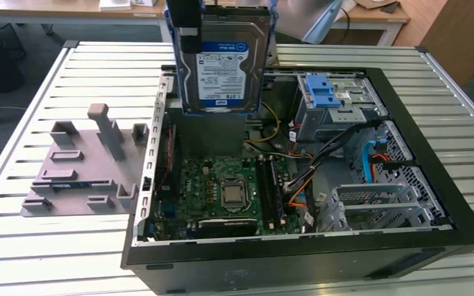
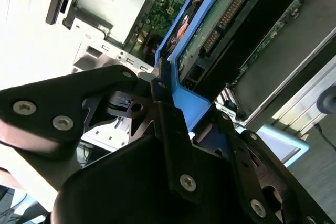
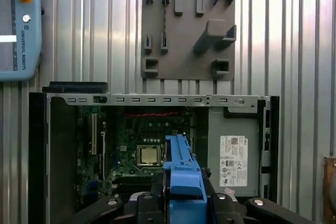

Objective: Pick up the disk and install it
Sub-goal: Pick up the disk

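Note:
The disk [image 1: 224, 58], silver with a white-and-blue label and blue rails, hangs upright in the air over the back part of the open computer case [image 1: 434, 203]. My gripper [image 1: 189, 31] is shut on its upper end, with one black finger down its label side. The second wrist view looks along the disk [image 2: 220, 19], where its green circuit side and blue rail show between my gripper's [image 2: 191, 116] black fingers [image 2: 163, 108]. The first wrist view looks down past the disk's blue rail [image 3: 184, 166] and my gripper [image 3: 184, 195] onto the case.
Inside the case lie the motherboard [image 1: 229, 191], a drive cage with a blue latch [image 1: 328, 92], loose cables and a grey box with a white label [image 3: 233, 153]. A grey fixture plate [image 1: 81, 166] sits on the slatted table [image 1: 23, 259]. A pendant [image 3: 18, 24] lies nearby.

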Controlling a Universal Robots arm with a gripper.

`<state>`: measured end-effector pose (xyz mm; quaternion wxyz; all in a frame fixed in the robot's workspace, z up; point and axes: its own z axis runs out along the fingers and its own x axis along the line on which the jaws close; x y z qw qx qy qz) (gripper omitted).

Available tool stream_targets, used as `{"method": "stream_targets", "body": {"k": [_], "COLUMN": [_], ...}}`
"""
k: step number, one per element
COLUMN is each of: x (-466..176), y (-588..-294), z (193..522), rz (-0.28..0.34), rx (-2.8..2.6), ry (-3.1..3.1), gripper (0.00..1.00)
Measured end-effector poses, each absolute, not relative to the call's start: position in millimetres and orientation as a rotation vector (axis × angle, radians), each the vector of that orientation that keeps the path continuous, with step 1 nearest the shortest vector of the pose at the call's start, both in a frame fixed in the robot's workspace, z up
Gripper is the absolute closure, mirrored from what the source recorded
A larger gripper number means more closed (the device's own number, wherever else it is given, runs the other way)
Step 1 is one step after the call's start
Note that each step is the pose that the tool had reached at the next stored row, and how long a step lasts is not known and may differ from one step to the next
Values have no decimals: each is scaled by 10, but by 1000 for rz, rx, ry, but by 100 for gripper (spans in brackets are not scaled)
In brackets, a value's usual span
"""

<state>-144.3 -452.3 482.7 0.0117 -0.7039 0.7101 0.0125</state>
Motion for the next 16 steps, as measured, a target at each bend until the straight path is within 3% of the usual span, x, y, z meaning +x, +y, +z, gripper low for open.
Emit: {"method": "stream_targets", "body": {"k": [16], "x": [-880], "y": [-4543], "z": [4818], "rz": [39], "rx": [-2195], "ry": [2214], "gripper": [63]}}
